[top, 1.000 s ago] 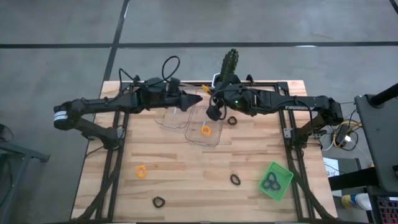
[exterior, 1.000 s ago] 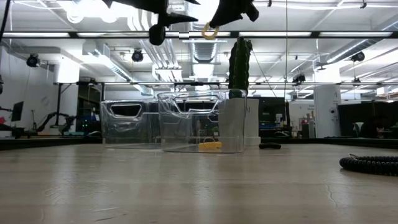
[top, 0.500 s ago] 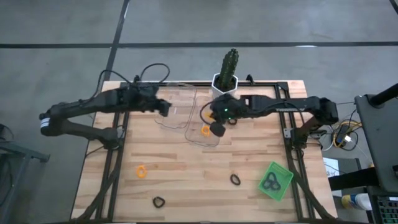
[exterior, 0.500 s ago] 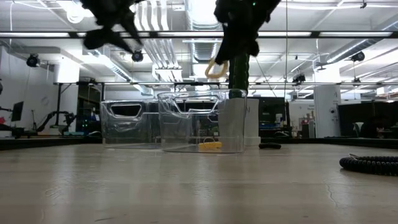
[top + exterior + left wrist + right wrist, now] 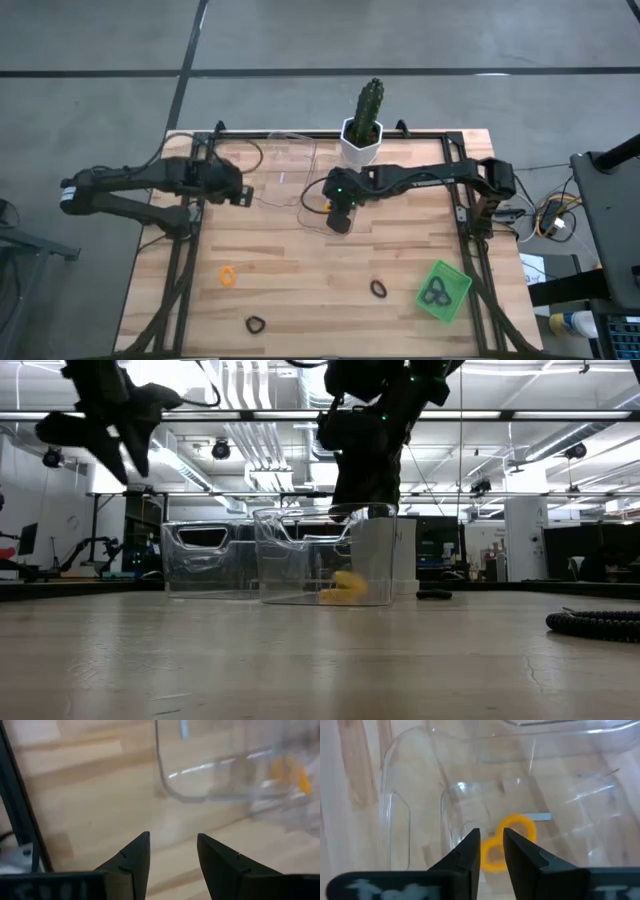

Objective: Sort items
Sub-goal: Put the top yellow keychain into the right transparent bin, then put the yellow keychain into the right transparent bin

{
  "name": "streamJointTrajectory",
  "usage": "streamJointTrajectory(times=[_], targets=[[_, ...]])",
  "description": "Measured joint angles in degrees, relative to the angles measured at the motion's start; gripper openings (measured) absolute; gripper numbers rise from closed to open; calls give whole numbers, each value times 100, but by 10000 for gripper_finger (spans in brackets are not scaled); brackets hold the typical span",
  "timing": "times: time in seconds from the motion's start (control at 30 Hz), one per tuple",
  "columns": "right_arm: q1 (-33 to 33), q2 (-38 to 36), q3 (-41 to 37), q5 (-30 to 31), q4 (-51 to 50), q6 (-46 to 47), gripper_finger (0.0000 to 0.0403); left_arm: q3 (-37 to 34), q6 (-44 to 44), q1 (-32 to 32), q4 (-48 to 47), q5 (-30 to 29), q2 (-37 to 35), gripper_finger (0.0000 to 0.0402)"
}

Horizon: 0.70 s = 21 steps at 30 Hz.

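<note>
Wooden worktable, robot arms at the clear trays: right gripper point(image 5: 338, 222) hangs over the clear tray point(image 5: 318, 215) nearest the cactus point(image 5: 366, 103), fingers parted slightly with nothing between them.

Two orange loops point(image 5: 507, 842) lie overlapping on that tray's floor, directly below the fingertips. Left gripper point(image 5: 243, 196) hovers off the second clear tray point(image 5: 205, 560), on its side away from the cactus, jaws apart and empty. Farther from the cactus, loose on the wood, lie another orange loop point(image 5: 228, 274) and two black loops point(image 5: 378, 289) point(image 5: 255, 324); more dark loops sit in the green tray point(image 5: 456, 287). Lettering shows on the right arm and on both grippers. From table height, the right arm hides most of the cactus.
</note>
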Motion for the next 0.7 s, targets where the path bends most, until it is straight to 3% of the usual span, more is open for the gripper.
streamJointTrajectory(times=[0.3, 0.53, 0.7], targets=[[-1, 47, 35, -136, 12, 71, 93, -843, -651, -629, 15, 645, 24, 155], [-1, -52, 195, -131, 32, -3, 83, -1054, -865, -1232, 126, 1426, 27, 155], [-1, -88, 216, -85, 23, -65, 73, -1104, -1505, -1877, 126, 1903, 114, 154]])
